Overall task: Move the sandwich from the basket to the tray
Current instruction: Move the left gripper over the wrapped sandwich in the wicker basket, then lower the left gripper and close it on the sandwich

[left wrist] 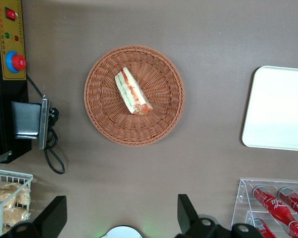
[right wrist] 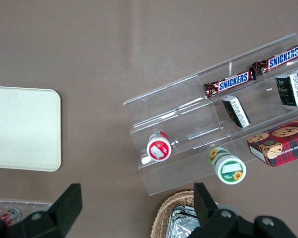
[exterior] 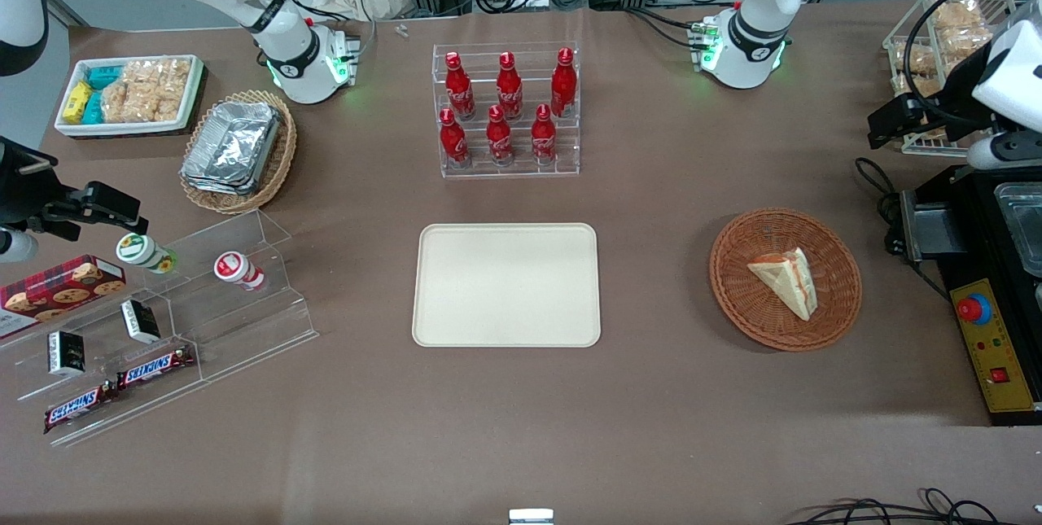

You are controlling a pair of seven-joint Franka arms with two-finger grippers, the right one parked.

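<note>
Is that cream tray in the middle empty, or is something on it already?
Empty. The tray shows only bare surface; the sandwich lies in the basket, and the gripper hangs open, high above it.

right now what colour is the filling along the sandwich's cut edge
Red and green, between pale bread. The sandwich shows it best in the left wrist view.

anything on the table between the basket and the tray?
Nothing: front view shows bare brown table between the basket holding the sandwich and the tray. The gripper hangs open, high above the basket.
</note>
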